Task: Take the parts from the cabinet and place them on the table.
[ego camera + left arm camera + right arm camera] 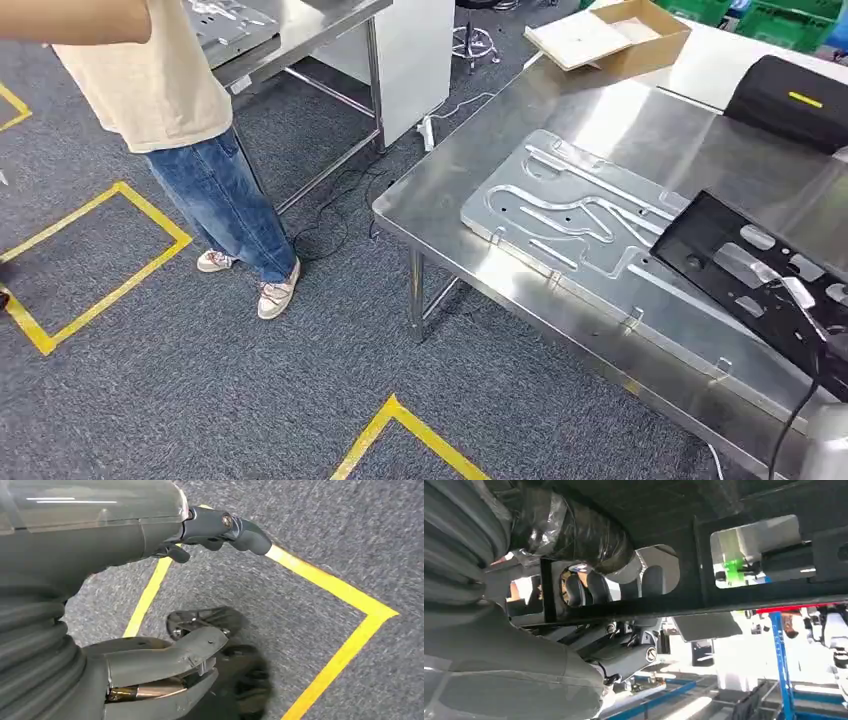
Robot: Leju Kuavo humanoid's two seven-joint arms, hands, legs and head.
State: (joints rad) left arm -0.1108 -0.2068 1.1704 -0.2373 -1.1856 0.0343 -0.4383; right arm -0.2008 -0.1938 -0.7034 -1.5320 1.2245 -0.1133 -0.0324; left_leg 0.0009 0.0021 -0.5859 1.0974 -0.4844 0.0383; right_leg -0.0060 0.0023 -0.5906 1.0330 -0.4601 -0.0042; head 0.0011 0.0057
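A black panel (745, 270) with several cutouts is over the right end of the steel table (470, 170), its near edge over a silver machined plate (560, 215) that lies flat there. Whether the panel touches the plate I cannot tell. My right hand (792, 290) grips the panel, with dark grey fingers showing through its cutouts. In the right wrist view my right hand (589, 645) clasps the black panel (724, 595) from beneath. My left hand (125, 540) hangs over the grey carpet, fingers apart, holding nothing.
A person (200, 130) in a beige shirt and jeans stands at the left by a second steel table (320, 25) that carries another silver plate (225, 25). A cardboard box (610, 35) and a black case (790, 100) sit on the far tables. Yellow floor tape (100, 270) marks the carpet.
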